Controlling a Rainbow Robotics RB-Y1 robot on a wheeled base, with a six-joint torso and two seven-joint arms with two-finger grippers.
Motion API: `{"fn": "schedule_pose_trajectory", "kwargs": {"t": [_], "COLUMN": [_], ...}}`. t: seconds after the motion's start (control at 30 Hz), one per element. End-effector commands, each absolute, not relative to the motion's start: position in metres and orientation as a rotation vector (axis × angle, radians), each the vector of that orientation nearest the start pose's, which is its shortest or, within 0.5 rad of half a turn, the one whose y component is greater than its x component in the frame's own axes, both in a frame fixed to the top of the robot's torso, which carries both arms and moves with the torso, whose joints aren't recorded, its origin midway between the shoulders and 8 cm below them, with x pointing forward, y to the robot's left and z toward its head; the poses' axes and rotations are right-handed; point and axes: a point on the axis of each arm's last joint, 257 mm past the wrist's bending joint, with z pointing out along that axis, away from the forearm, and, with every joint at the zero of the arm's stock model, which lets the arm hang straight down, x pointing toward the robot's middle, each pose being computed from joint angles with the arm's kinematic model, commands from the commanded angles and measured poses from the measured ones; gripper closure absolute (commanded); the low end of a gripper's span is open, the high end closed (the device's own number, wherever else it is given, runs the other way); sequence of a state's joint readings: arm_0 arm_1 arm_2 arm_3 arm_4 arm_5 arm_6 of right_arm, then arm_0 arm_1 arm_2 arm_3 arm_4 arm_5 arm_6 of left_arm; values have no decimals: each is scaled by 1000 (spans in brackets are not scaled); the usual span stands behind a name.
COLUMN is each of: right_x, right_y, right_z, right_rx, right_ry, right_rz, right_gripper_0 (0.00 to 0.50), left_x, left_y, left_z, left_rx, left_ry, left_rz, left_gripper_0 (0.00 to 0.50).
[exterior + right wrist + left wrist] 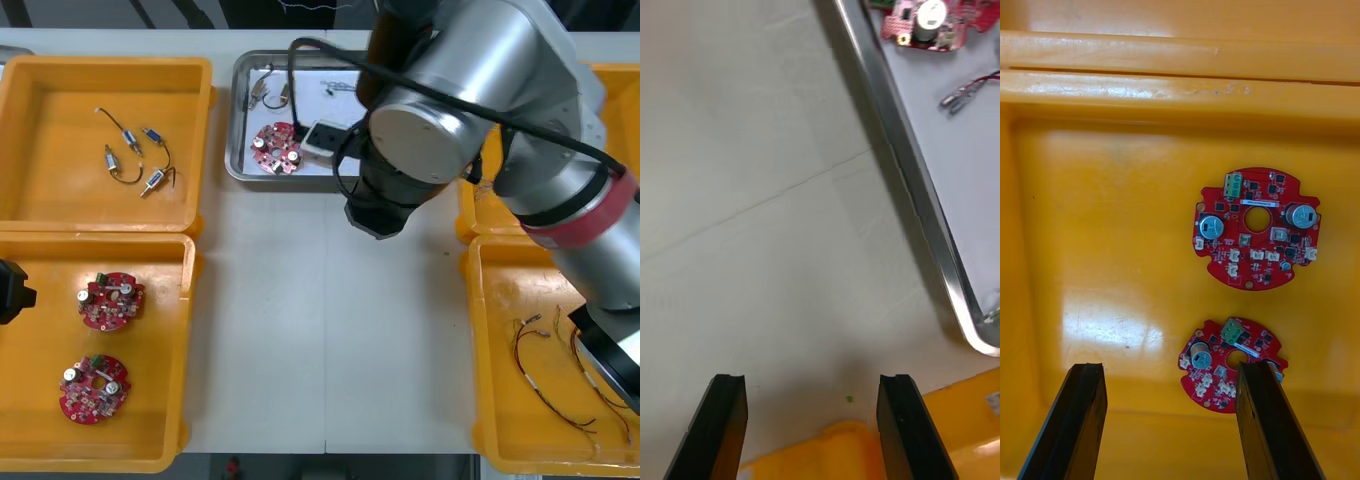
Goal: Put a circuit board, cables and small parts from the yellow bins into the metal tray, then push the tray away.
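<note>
The surface (pixel 330 330) is pale, matte and evenly lit. A thin seam (pixel 752 206) crosses it. Past the far edge lies a dark strip of room (pixel 120 12), and below the near edge a dark band (pixel 330 468).

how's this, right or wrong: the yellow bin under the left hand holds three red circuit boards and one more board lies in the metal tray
Wrong: the yellow bin under the left hand holds two red circuit boards, not three, as the left wrist view shows. One more board does lie in the metal tray.
</note>
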State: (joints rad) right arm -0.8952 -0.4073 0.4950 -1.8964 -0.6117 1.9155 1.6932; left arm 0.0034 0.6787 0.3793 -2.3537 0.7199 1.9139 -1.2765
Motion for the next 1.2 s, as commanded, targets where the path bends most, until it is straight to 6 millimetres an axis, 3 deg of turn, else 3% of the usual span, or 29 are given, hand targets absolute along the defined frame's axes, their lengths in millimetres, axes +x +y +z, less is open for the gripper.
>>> {"fn": "schedule_pose_trajectory", "kwargs": {"t": [0.03,0.33,0.47,0.63,0.97,1.2], "right_x": [456,450,446,435,406,383], "right_y": [-103,-159,-185,-237,-318,-350], "right_z": [-121,-96,-100,-106,-115,-118], "right_rx": [-1142,-717,-585,-363,-71,31], "right_ry": [2295,2319,2361,2412,2480,2514], "right_rz": [-189,-123,-111,-119,-103,-41], "right_gripper_0": [0,0,0,0,0,0], "left_x": [330,330,330,330,330,330], "left_y": [388,388,388,388,388,388], "left_z": [-181,-181,-181,-181,-181,-181], "left_rx": [52,52,52,52,52,52], "left_ry": [2658,2658,2658,2658,2658,2658], "left_rz": [185,185,185,185,185,185], "left_gripper_0": [0,0,0,0,0,0]}}
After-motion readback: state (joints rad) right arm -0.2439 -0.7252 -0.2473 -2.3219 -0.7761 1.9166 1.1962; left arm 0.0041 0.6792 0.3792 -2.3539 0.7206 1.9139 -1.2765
